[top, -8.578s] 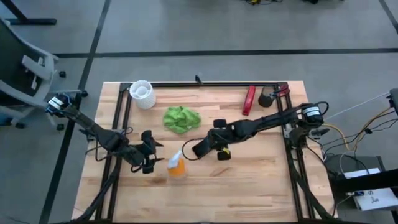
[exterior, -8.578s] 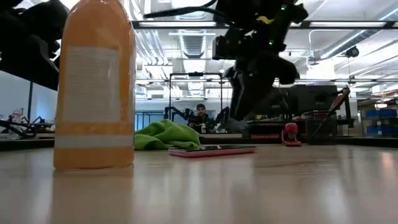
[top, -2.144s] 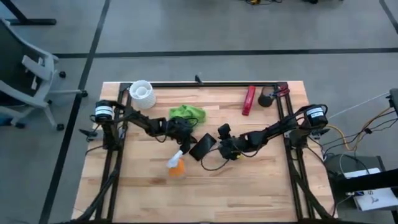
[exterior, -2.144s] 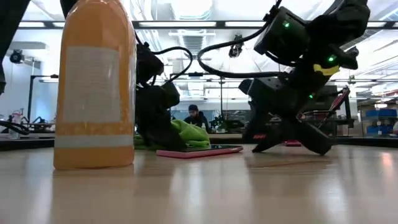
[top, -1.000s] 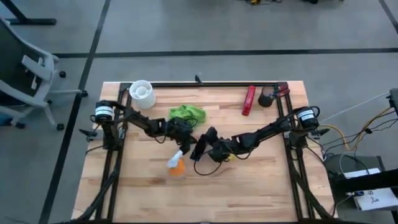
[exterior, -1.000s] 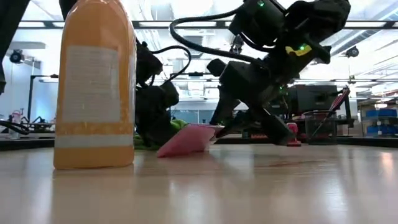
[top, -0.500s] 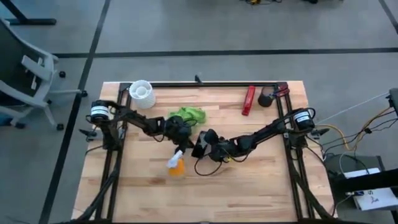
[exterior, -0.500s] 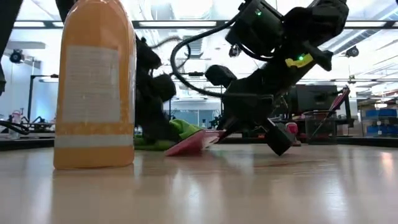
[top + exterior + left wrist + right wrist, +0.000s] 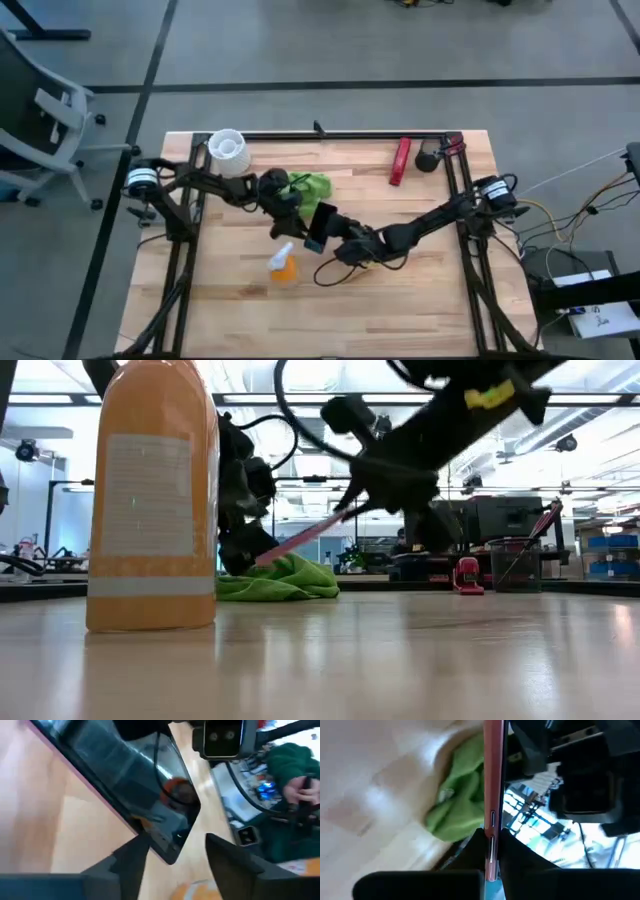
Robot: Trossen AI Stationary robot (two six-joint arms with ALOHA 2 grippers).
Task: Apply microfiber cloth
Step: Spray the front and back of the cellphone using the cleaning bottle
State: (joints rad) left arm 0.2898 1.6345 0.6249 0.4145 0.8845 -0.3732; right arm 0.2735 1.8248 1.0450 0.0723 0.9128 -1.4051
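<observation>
High view shows you the microfiber cloth [image 9: 312, 186] lying bunched on the table [image 9: 420, 290], far of centre, right of the white cup [image 9: 227, 150]. Your right gripper [image 9: 330, 232] clamps the black phone [image 9: 321, 225] by one edge, jaws narrow on its pink case, holding it tilted off the wood with its raised end over the cloth's near side. Your left gripper [image 9: 290, 212] sits just left of the phone, beside the cloth, fingers [image 9: 131, 862] spread apart and holding nothing. Near you, the orange spray bottle [image 9: 283, 262] stands upright.
</observation>
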